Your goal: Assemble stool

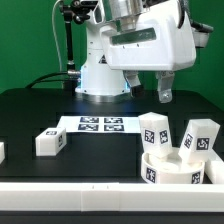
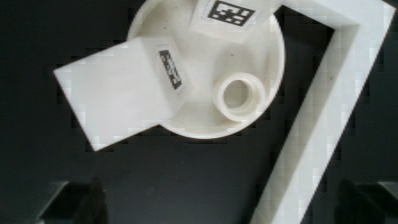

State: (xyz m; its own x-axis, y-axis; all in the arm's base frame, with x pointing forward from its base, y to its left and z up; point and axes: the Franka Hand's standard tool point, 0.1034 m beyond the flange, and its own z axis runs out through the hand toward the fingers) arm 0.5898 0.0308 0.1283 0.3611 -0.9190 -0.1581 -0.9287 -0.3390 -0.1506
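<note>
The round white seat (image 1: 172,170) lies at the exterior view's lower right, against the front rail. Two white block legs (image 1: 153,130) (image 1: 200,137) stand upright on it, showing their marker tags. A third leg (image 1: 50,142) lies loose on the black table at the exterior view's left. My gripper (image 1: 165,93) hangs above the seat, open and empty. In the wrist view the seat (image 2: 210,55) shows a round socket (image 2: 240,95), one leg (image 2: 111,95) at its side and a tagged leg (image 2: 228,12). My gripper (image 2: 228,205) is clear of them, its dark fingers (image 2: 80,200) wide apart.
The marker board (image 1: 100,124) lies flat in front of the robot base (image 1: 100,75). A long white rail (image 1: 90,190) runs along the table's front edge and shows in the wrist view (image 2: 317,130) beside the seat. Another white part (image 1: 2,152) shows at the left edge.
</note>
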